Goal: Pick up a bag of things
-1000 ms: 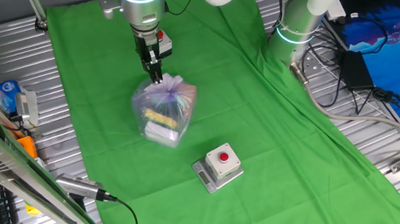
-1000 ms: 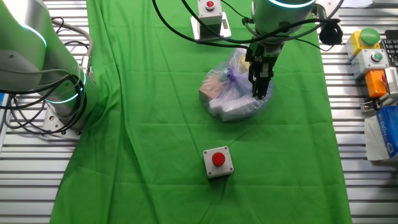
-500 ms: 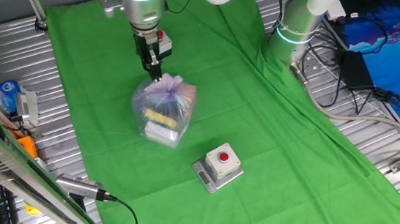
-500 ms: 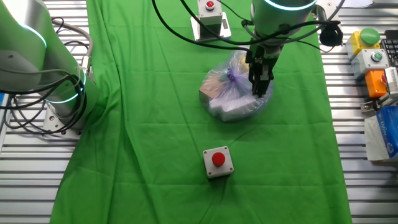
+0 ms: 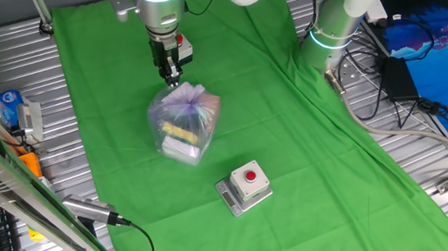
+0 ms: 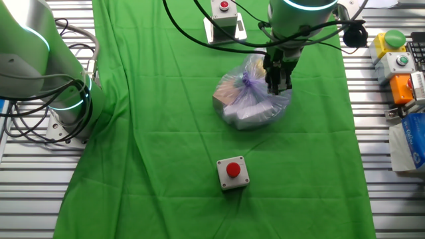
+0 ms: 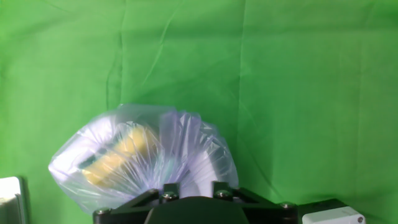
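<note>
End effector (image 5: pixel 173 80) above bag of things (image 5: pixel 181 123); grip state unclear; no legible writing.

a slatted metal table (image 5: pixel 16 56) carries a wrinkled green cloth (image 5: pixel 288 140) across the frame's middle. on the cloth: the bag of things (image 5: pixel 181 124) at centre, one grey red-button box (image 5: pixel 244 187) lower right of it, another (image 6: pixel 224 16) at the top edge.

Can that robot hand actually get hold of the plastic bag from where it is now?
Probably yes. The gripper hangs just to one side of the gathered top of the bag of things, and nothing sits between them. The grey button boxes stand apart on the green cloth. Whether the fingers already pinch the plastic is not clear.
</note>
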